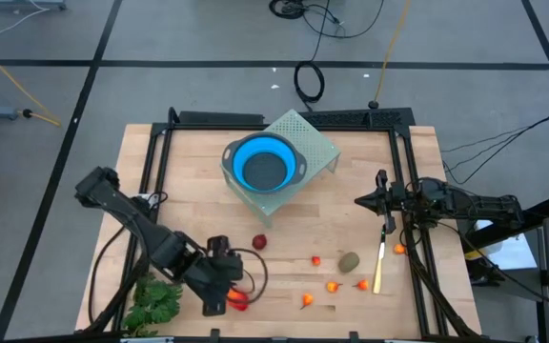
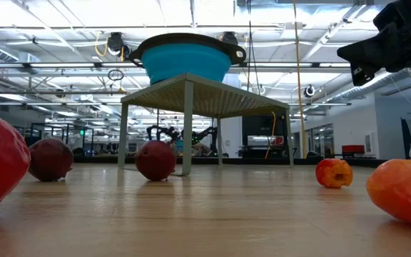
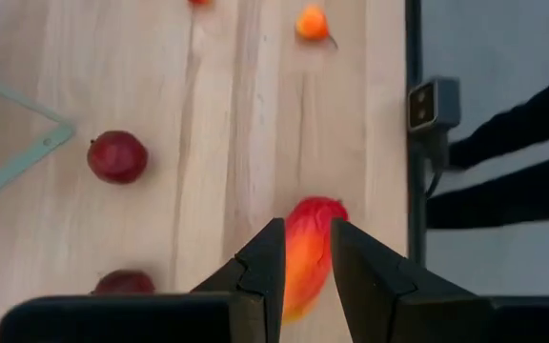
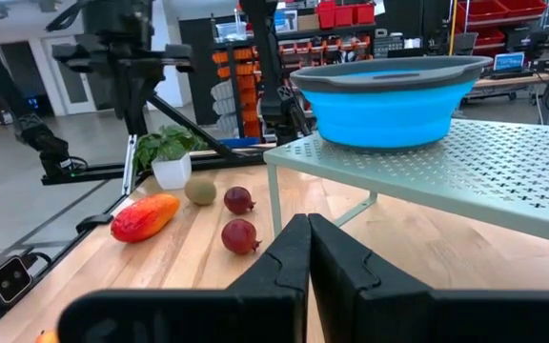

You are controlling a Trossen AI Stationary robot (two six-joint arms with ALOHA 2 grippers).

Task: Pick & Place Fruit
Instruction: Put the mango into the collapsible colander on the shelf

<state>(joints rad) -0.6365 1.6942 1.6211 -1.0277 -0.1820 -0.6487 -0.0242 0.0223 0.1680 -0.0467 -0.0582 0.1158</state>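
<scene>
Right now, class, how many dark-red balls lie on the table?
2. One dark-red ball lies in the open; the other sits close by, hidden from the high view by the left arm.

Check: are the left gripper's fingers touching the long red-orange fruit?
Not touching. In the left wrist view the left gripper has both fingers part open, well above the long red-orange fruit.

Bright blue bowl point(image 1: 266, 166) on a pale green perforated stand point(image 1: 305, 141); near the stand, dark-red balls point(image 4: 240, 235), a red-orange piece point(image 4: 144, 217), and possibly olive ovals point(image 1: 349, 260).
</scene>
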